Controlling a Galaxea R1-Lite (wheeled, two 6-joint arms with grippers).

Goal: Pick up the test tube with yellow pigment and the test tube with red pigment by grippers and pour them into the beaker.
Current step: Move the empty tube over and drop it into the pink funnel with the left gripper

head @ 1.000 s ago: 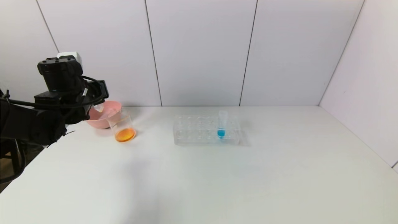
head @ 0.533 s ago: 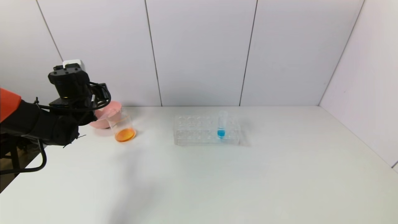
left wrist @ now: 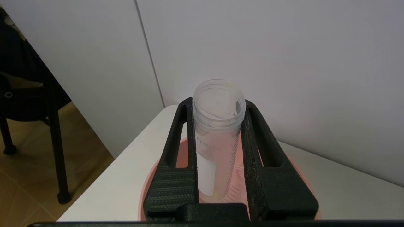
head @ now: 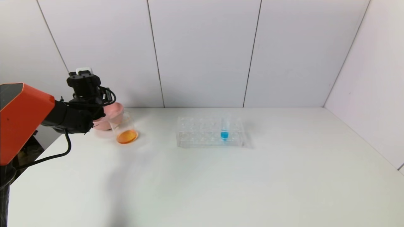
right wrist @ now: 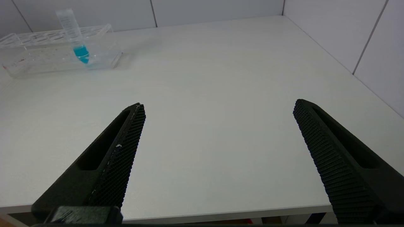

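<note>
Between the earlier head views and this one, the left gripper (head: 101, 111) had been lowered toward the pink bowl, and an orange segment of its arm had swung into sight at the left edge.

The black two-fingered claw was clamped on a slim clear plastic test tube (left wrist: 217, 138), seen in the left wrist view held snugly between the two ridged fingers (left wrist: 175, 151) with its open threaded mouth pointing up and toward the camera. The tube was nearly empty; only a faint yellowish trace lay at its lower end, so it was judged to be the test tube with yellow pigment, already poured out. Directly beneath it lay the round pink plastic bowl (left wrist: 181, 148), which suggested the emptied tube was being held over the bowl for discarding.

Just beside the bowl, toward the table's middle, stood the small clear glass beaker (head: 124, 127) with orange liquid in its bottom, a colour consistent with yellow and red having been mixed. No test tube with red pigment could be found in any view.

Farther along the far edge, the clear plastic tube rack (head: 202, 135) held one upright tube of blue liquid (head: 224, 127).

The held tube could not be made out in the head view, being hidden behind the claw. The right gripper (right wrist: 217, 148), absent from the head view, was shown by its own camera spread wide and empty near the table's near edge.
</note>
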